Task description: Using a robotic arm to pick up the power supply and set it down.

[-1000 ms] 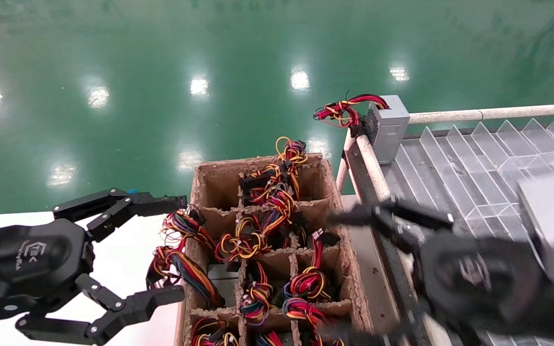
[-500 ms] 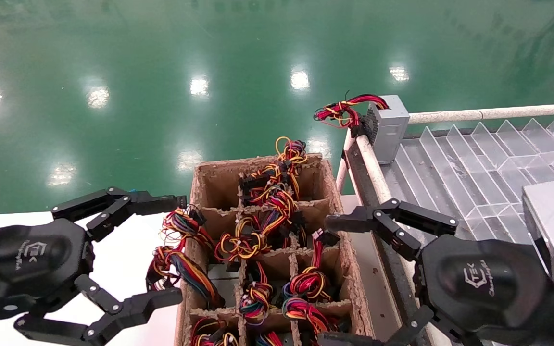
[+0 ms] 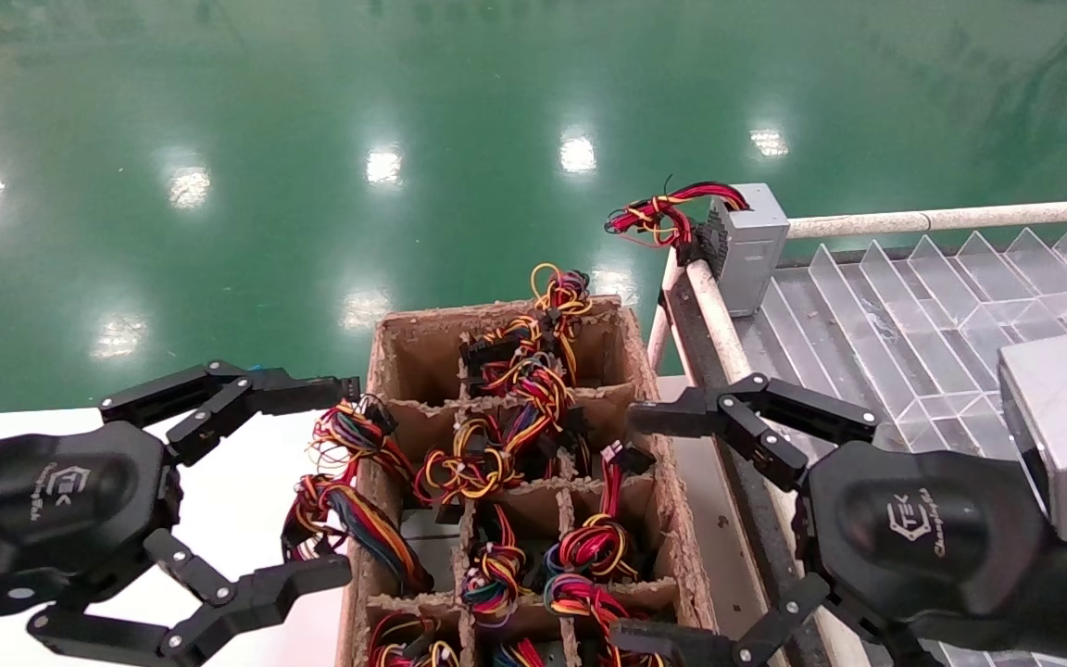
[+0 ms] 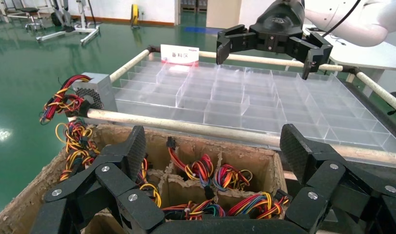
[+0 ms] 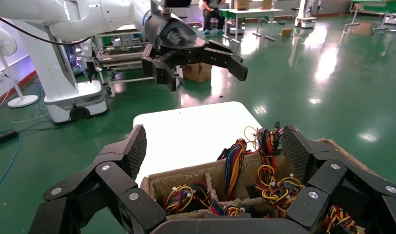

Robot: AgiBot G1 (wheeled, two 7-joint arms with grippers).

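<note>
Right claw wide open, empty, beside the carton; tangled wires may snag any power supply lift; left claw idle, open

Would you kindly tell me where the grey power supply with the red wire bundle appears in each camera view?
Head view: the power supply stands at the far corner of the clear divider tray.
Left wrist view: the power supply sits at that same tray corner, beyond the cardboard box.
Right wrist view: not in it.
Shared landmark: the cardboard box.

brown divided carton holding coloured wire bundles; clear compartment tray beside it.
</note>
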